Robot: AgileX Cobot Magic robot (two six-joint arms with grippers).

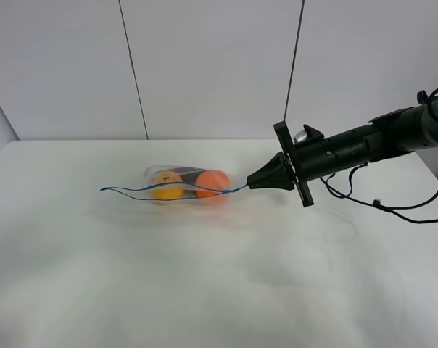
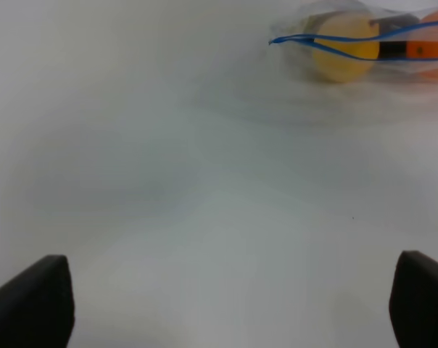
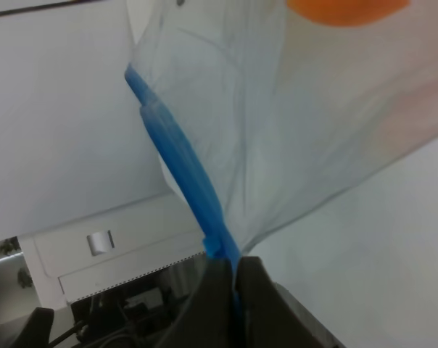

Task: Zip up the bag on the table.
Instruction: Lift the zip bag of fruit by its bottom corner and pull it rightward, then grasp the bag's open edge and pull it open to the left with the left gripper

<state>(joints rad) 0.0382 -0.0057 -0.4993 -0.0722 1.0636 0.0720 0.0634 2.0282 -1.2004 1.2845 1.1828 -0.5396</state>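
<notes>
The clear bag (image 1: 177, 185) lies on the white table (image 1: 204, 275) with a yellow-orange ball (image 1: 167, 185) and an orange ball (image 1: 212, 181) inside. Its blue zipper strip (image 1: 132, 192) runs along the near edge and gapes along the middle. My right gripper (image 1: 251, 184) is shut on the strip's right end; the right wrist view shows the blue strip (image 3: 183, 174) pinched between the fingertips (image 3: 259, 290). My left gripper (image 2: 233, 304) is open over bare table, well apart from the bag (image 2: 364, 43).
Grey wall panels (image 1: 204, 65) stand behind the table. The right arm's cables (image 1: 393, 206) hang over the table's right side.
</notes>
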